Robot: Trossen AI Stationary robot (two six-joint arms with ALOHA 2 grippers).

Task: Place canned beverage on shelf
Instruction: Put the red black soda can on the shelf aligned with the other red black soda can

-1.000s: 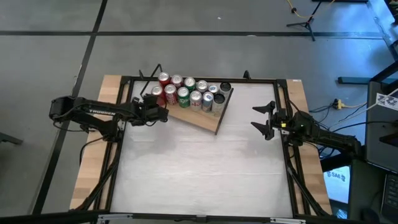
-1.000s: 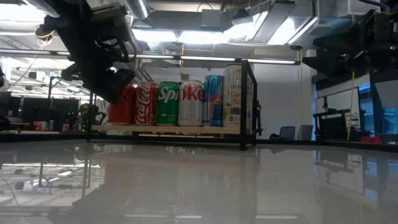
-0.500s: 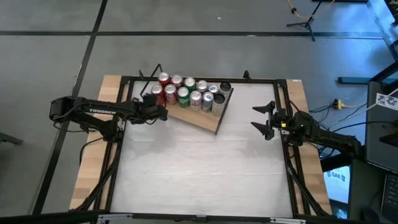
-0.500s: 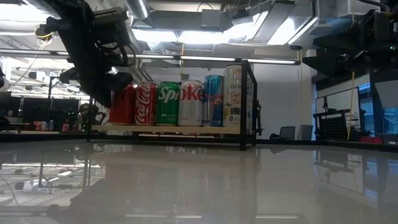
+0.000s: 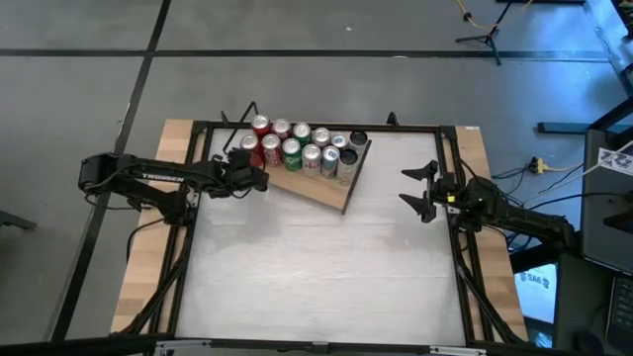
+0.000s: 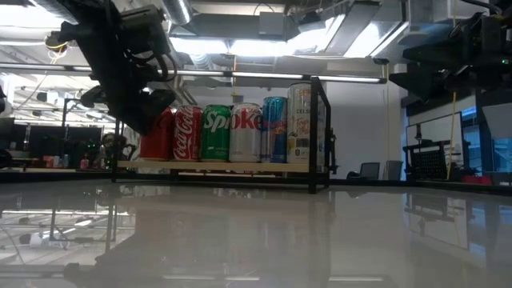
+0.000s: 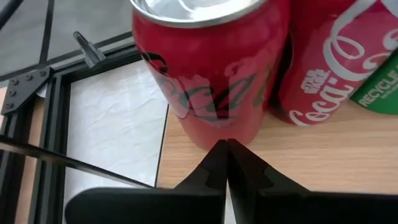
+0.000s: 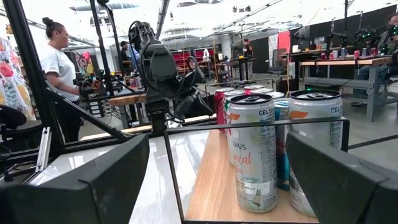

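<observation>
- Pale tabletop (image 5: pixel 316 267): I see the shelf (image 5: pixel 331 186) at its far side, cans (image 5: pixel 297 148) in rows on it.
- My left gripper (image 7: pixel 225 147), fingers pressed together and empty, sits by a red can (image 7: pixel 208 68).
- My right gripper (image 5: pixel 423 188) waits wide apart, empty, at the table's right.

Cans (image 5: pixel 302 148) stand in rows on the shelf (image 5: pixel 321 188) (at the table's (image 5: pixel 316 267) far edge).

Wooden shelf (image 5: pixel 331 193) on pale table (image 5: pixel 316 267), angled; cans (image 5: pixel 302 148) standing on shelf.
</observation>
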